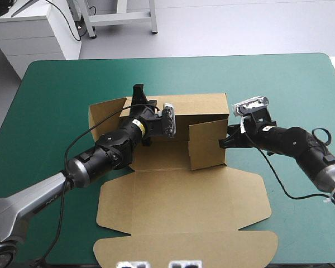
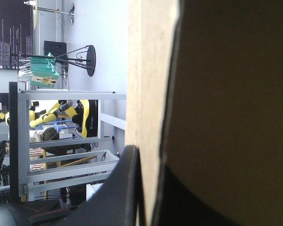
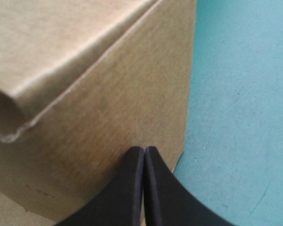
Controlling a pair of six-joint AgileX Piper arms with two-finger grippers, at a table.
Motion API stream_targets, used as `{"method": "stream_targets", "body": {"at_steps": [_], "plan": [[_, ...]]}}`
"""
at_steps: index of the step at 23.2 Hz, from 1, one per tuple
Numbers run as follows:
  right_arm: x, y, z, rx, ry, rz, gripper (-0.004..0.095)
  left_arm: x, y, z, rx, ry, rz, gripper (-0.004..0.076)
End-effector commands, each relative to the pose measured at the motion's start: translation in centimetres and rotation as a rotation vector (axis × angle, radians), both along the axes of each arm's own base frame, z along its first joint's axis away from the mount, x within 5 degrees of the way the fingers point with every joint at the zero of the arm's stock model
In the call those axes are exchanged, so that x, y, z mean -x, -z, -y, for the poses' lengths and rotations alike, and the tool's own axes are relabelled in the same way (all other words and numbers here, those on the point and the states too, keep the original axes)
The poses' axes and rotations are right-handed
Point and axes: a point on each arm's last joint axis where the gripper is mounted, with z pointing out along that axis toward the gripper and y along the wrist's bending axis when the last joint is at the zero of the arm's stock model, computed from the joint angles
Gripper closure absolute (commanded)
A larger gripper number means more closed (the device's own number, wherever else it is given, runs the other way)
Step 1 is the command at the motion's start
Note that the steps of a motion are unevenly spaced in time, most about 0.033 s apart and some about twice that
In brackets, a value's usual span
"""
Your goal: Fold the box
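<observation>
The left gripper [image 1: 138, 96], fingers clamped on the board, is gripping the brown box [image 1: 184, 187] by its rear wall, near the left corner. The right gripper [image 3: 144, 151], fingers pressed together, is touching the box's right wall from outside. The box is sitting half-raised on the teal-green cover [image 1: 56, 84].

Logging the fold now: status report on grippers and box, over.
Left gripper shut on the box at its raised far wall. Right gripper shut, tips at right wall's outside. Walls partly up, lid flat. No obstruction seen.
</observation>
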Motion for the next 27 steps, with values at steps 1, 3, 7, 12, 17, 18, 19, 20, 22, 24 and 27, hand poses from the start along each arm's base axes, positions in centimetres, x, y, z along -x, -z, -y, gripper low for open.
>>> {"method": "stream_targets", "body": {"at_steps": [1,3,7,12,17,18,19,20,22,24,27], "plan": [[0.6,-2.3,-2.0,-0.032,-0.028,0.140,0.0924,0.3,-1.3,-0.5,0.043,-0.039,0.012,0.0732],[0.9,-2.4,-2.9,-0.035,-0.047,0.160,0.0924,0.3,-1.3,-0.5,0.042,-0.041,0.012,0.0732],[1.5,-2.5,-4.5,-0.040,-0.098,0.176,0.0924,0.3,-1.3,-0.5,0.041,-0.043,0.012,0.0732],[2.6,-2.5,-6.5,-0.038,-0.180,0.182,0.0924,0.3,-1.3,-0.5,0.041,-0.043,0.012,0.0732],[2.9,-2.5,-6.9,0.015,-0.234,0.227,0.0926,0.3,-1.2,-0.6,0.033,-0.057,0.011,0.0732],[2.8,-2.6,-6.9,0.021,-0.231,0.236,0.0925,0.3,-1.2,-0.6,0.033,-0.058,0.011,0.0732],[2.8,-2.6,-6.9,0.026,-0.228,0.245,0.0924,0.3,-1.2,-0.6,0.033,-0.058,0.011,0.0732],[2.7,-2.6,-6.8,0.030,-0.224,0.251,0.0917,0.3,-1.2,-0.6,0.031,-0.057,0.012,0.0732],[2.7,-2.6,-6.8,0.036,-0.223,0.257,0.0883,0.2,-1.2,-0.7,0.029,-0.060,0.011,0.0732],[2.7,-2.6,-6.8,0.041,-0.225,0.259,0.0797,0.2,-1.2,-0.7,0.026,-0.065,0.011,0.0732],[2.7,-2.6,-6.7,0.045,-0.215,0.251,0.0558,0.3,-1.3,-0.8,0.026,-0.068,0.012,0.0732]]}}
